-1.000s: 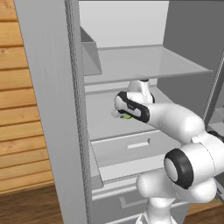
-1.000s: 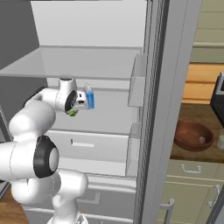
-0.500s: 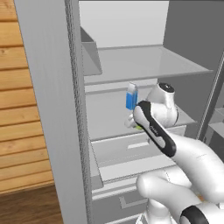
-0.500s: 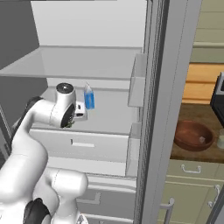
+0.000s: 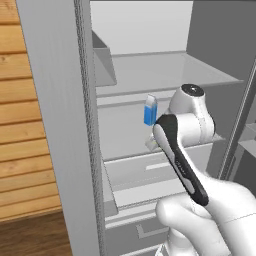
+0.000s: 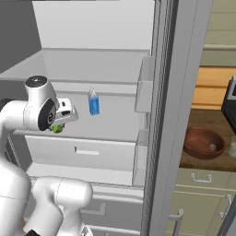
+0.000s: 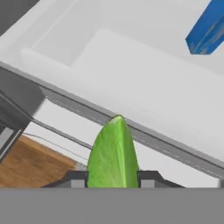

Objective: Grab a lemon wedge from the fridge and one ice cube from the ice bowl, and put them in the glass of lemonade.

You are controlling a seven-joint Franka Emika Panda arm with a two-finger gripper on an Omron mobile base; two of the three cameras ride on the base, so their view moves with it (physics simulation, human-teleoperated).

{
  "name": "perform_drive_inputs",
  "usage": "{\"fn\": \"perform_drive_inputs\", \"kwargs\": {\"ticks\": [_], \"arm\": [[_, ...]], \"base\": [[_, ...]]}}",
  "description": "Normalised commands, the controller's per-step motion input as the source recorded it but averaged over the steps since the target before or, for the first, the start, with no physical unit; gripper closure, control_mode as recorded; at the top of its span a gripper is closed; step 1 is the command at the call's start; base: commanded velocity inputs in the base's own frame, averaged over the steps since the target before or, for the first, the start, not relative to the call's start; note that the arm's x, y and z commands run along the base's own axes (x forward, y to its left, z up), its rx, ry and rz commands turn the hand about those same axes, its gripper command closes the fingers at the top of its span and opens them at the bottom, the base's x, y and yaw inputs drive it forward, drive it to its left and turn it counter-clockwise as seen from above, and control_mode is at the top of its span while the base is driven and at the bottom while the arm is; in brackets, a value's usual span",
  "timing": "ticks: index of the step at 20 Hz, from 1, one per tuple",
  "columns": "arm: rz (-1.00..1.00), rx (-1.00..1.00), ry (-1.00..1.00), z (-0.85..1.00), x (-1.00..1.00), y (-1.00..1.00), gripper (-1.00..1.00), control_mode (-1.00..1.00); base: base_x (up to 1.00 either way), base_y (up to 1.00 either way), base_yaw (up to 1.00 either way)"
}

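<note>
My gripper [image 7: 113, 177] is shut on the lemon wedge [image 7: 113, 153], a yellow-green slice standing up between the two dark fingertips. From the right base view the wedge [image 6: 57, 129] peeks out under the hand [image 6: 61, 120], which hangs in front of the open fridge [image 6: 168, 115] at the level of its middle shelf. In the left base view my own forearm hides the hand. The reddish-brown ice bowl [image 6: 204, 143] sits on the counter to the right of the fridge, with a pale ice cube [image 6: 212, 147] in it. A pale shape at the frame's right edge may be the glass [image 6: 233, 149].
A blue-and-white carton [image 6: 93, 102] stands on the fridge's middle shelf [image 5: 135, 132], just beyond the hand. White drawers [image 6: 87, 152] lie below the shelf. The open fridge door with its bins [image 6: 144, 87] stands between the hand and the counter. Wooden wall panels [image 5: 22, 130] are at the left.
The hand has drawn back out of the shelf and down, away from the carton, which now stands uncovered. The wedge is still in the grip.
</note>
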Motion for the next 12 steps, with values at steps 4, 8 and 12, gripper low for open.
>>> {"fn": "perform_drive_inputs", "kwargs": {"ticks": [4,8,12], "arm": [[0.15,-0.08,0.03,0.71,-0.84,0.08,1.00,-1.00],[0.08,0.01,0.00,0.40,-1.00,-0.08,1.00,-1.00],[0.00,0.05,-0.08,0.06,-1.00,-0.29,1.00,-1.00]], "base": [[0.00,0.00,0.00],[0.00,0.00,0.00],[0.00,0.00,0.00]]}}
